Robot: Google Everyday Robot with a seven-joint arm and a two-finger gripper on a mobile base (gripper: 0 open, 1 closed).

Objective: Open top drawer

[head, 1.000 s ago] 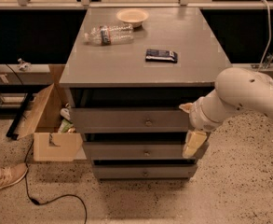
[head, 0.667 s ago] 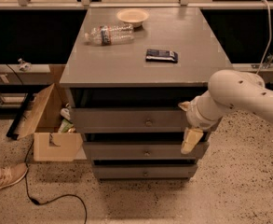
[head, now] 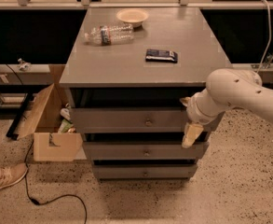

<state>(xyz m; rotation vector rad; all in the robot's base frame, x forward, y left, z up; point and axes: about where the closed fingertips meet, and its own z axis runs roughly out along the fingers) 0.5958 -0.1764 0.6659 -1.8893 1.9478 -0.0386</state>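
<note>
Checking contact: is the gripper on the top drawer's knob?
No, the gripper sits at the right end of the top drawer, apart from its knob.

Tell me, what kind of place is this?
Probably a lab or workshop, not a home: speckled floor, a cardboard box beside a loose cable, and the robot's gripper at the right end of the top drawer.

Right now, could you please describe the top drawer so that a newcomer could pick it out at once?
Find the grey cabinet with a bottle on top. Of its three stacked fronts, each with a small knob, the top drawer is the uppermost and widest; the claw hangs by its right end.
</note>
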